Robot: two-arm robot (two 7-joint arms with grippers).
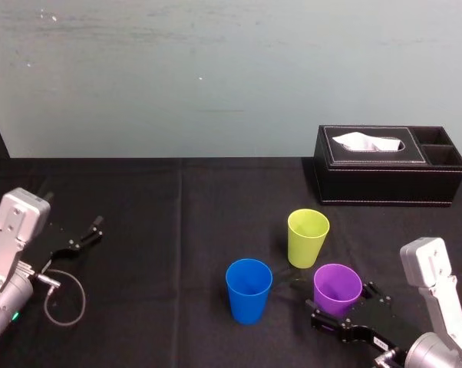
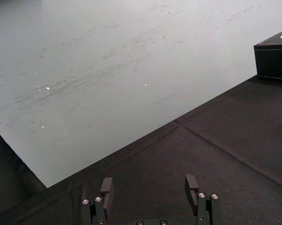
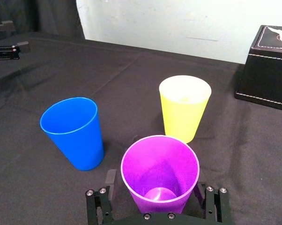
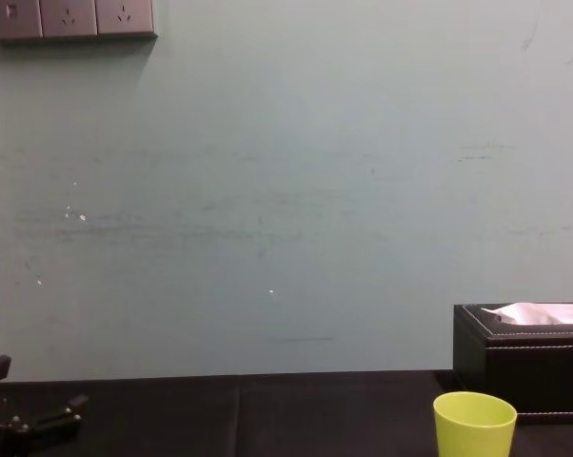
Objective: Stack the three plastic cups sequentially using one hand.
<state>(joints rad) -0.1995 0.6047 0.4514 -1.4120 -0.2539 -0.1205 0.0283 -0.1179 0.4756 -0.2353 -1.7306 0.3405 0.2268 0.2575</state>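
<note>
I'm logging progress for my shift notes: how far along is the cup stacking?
Done: nothing; the blue cup, yellow-green cup and purple cup stand apart. In hand: the right gripper straddles the purple cup, jaws open. Remaining: both stacking steps. The left gripper sits parked, far left.

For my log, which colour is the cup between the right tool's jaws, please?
The cup is purple; best seen in right wrist view.

Three cups stand upright and apart on the black desk (image 1: pixel 177 215): yellow-green cup (image 1: pixel 308 237) at the back, blue cup (image 1: pixel 249 290) front left, purple cup (image 1: pixel 338 287) front right. The right gripper (image 1: pixel 340 301) has its jaws spread either side of the purple cup. The left gripper (image 1: pixel 89 232) lies far left.
</note>
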